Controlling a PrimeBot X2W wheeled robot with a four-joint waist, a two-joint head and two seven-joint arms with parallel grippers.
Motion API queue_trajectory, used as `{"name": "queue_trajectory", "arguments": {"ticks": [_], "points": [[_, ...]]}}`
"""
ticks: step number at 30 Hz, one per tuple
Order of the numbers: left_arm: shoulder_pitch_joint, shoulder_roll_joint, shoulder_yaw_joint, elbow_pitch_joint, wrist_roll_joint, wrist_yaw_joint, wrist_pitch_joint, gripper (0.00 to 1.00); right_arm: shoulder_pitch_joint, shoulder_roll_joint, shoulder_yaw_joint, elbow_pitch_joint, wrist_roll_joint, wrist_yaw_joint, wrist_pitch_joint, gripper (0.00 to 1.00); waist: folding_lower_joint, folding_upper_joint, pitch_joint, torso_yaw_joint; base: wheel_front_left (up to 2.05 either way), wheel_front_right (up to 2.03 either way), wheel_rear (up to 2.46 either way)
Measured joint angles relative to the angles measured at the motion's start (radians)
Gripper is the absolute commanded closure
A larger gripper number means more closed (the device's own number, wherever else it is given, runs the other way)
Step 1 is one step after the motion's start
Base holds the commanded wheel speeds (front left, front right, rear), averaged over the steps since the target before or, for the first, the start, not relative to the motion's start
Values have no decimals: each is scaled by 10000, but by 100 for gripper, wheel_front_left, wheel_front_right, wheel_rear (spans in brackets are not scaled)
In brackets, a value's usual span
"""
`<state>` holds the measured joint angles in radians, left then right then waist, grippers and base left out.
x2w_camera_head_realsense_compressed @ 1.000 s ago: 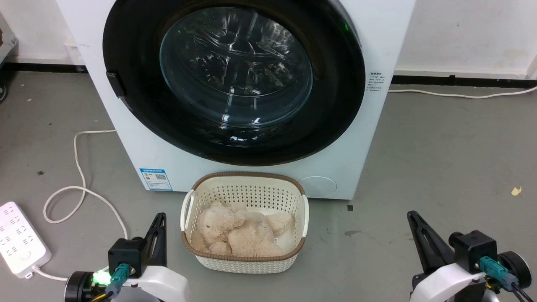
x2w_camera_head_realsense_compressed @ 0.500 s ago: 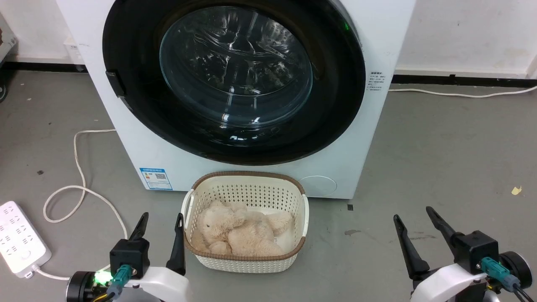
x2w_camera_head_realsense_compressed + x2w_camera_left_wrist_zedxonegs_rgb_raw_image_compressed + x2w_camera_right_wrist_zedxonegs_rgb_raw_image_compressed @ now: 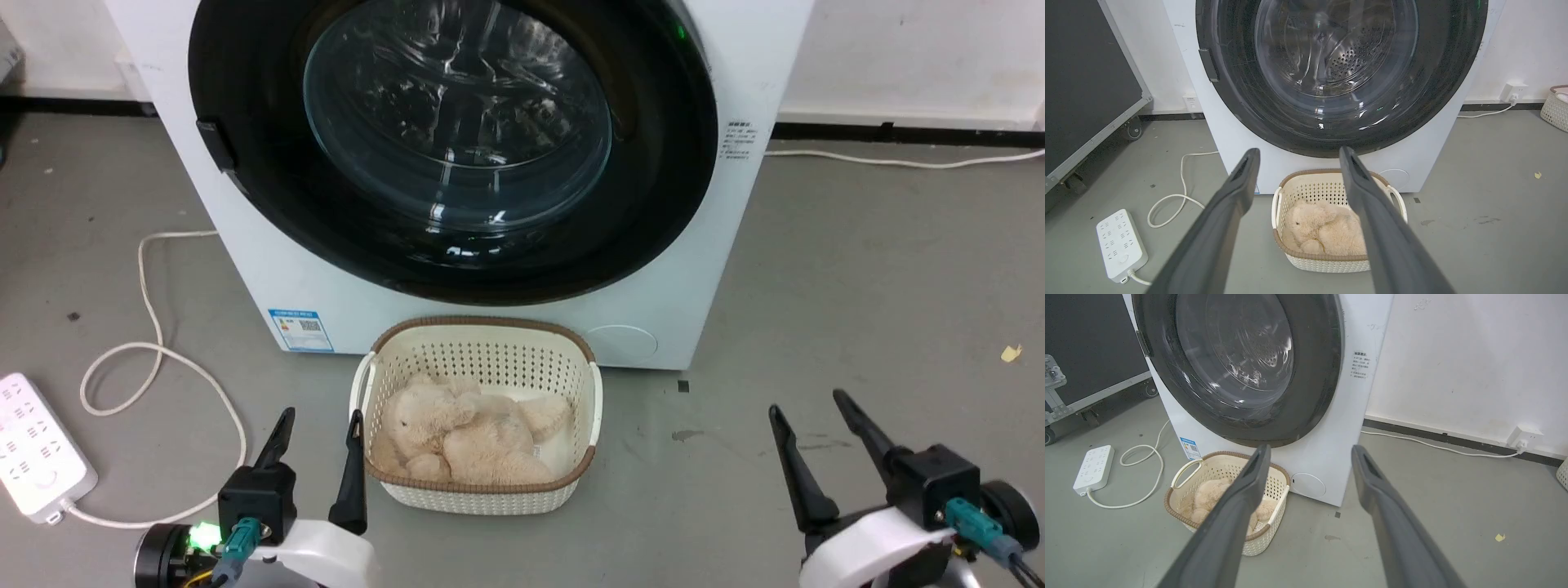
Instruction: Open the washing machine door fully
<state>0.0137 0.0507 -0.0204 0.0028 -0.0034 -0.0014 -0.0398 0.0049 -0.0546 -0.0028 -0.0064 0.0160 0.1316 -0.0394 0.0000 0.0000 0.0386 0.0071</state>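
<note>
Washing machine door (image 3: 457,122) closed; fingers (image 3: 353,469) apart, empty.

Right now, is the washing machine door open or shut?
Shut. The washing machine door sits flush against the white front of the washing machine, with no gap around its black rim.

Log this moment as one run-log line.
washing machine door: closed | left gripper: open, empty, low beside basket | right gripper: open, empty, low | contact with door: none
</note>
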Motion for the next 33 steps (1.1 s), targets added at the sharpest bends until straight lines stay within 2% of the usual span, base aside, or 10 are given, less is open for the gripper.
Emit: {"name": "queue_trajectory", "arguments": {"ticks": [18, 20, 27, 33], "points": [[-442, 4, -163, -123, -48, 29, -355, 0, -1565, -420, -29, 0, 535, 0, -155, 0, 1, 0, 791, 156, 0, 0, 0], [-504, 4, -196, -130, -73, 31, -416, 0, -1778, -454, -56, 13, 715, 0, -138, 100, 1, 0, 862, 183, 0, 0, 0], [-604, 2, -295, -165, -86, 84, -548, 0, -2591, -558, -313, 253, 1496, 0, 174, 100, 2, 0, 1096, 307, 0, 0, 0], [-819, 2, -397, -186, -100, 84, -681, 0, -3541, -639, -798, 782, 2627, -2, 763, 100, 1, 0, 1337, 487, 0, 0, 0]]}}
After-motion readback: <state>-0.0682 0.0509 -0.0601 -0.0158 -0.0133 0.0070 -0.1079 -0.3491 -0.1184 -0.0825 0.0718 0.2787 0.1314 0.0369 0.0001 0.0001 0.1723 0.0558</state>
